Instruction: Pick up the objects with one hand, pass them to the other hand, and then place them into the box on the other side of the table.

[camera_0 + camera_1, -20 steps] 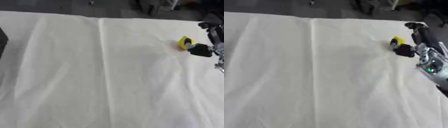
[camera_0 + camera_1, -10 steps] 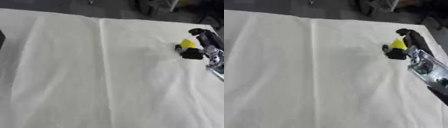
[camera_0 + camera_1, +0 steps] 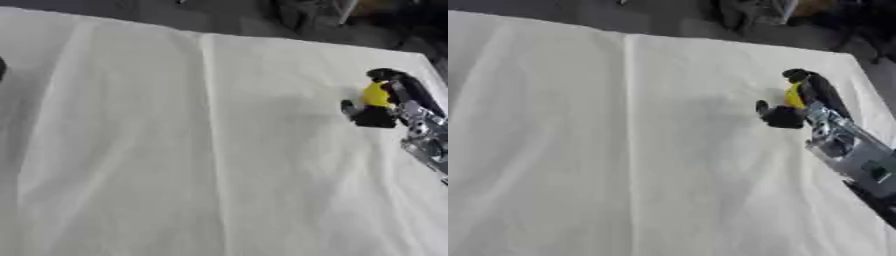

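Note:
A small yellow object [image 3: 377,94] lies on the table by my right hand [image 3: 798,102], whose black fingers stand open round it from above and below. The hand hangs over the right side of the white-clothed table [image 3: 175,150], and its silver forearm [image 3: 850,150] runs off to the lower right. My left hand shows in neither view. No box is plainly in view; only a dark shape [image 3: 2,67] peeks in at the far left edge of the left eye view.
A fold line [image 3: 210,125] in the cloth runs from the far edge toward me. Dark floor and some furniture legs [image 3: 750,12] lie beyond the far table edge. The table's right corner [image 3: 855,57] is near my hand.
My right hand has come down a little by the yellow object, which has stayed at about the same spot near the table's right edge. The views have also shifted a little.

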Motion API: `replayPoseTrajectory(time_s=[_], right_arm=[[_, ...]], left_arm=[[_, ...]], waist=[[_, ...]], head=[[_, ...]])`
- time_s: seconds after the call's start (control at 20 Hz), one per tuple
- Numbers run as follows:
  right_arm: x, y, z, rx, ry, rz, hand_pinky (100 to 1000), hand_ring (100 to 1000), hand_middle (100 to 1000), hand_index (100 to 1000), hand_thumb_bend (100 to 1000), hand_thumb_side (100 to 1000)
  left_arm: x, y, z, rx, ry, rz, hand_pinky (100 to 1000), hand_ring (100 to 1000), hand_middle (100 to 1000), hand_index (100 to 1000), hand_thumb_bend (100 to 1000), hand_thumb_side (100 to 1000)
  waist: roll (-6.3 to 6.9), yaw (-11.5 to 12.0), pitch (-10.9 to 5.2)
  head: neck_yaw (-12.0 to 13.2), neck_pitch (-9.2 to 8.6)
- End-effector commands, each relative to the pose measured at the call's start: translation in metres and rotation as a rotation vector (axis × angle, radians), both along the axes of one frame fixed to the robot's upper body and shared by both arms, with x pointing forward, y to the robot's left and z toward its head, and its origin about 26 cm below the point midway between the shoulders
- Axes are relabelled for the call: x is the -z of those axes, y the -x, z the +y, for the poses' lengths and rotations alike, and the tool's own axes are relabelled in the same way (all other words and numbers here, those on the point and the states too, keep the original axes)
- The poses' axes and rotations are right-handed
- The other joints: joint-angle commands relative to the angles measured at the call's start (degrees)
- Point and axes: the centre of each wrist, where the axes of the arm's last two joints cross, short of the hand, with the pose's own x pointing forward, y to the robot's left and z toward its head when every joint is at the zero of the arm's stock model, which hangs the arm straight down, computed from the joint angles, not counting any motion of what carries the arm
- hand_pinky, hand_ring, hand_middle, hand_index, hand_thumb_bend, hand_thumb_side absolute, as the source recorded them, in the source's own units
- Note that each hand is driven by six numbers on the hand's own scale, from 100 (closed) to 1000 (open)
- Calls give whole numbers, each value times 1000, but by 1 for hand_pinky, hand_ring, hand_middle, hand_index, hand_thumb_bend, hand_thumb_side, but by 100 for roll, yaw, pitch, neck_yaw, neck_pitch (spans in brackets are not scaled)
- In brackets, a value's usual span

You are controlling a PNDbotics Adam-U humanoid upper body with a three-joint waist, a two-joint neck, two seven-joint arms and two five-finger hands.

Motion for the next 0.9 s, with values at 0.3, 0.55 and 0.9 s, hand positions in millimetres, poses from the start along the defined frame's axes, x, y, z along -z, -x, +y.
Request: replayPoseTrajectory(time_s=[0.3,0.55,0.9], right_arm=[[-11,5,-8,461,90,-118,800,911,870,887,100,386],[-11,7,-18,511,113,-133,799,921,872,902,100,405],[-7,12,-42,615,140,-129,805,935,878,904,100,363]], left_arm=[[-1,4,0,-3,1,-25,969,311,770,829,801,572],[5,5,0,-2,1,-21,968,311,769,828,802,570],[12,6,2,-13,11,-28,967,309,767,826,802,566]], waist=[[78,-19,-77],[145,-57,-65],[191,-48,3]], head=[[-27,-77],[-70,-47],[-132,-83]])
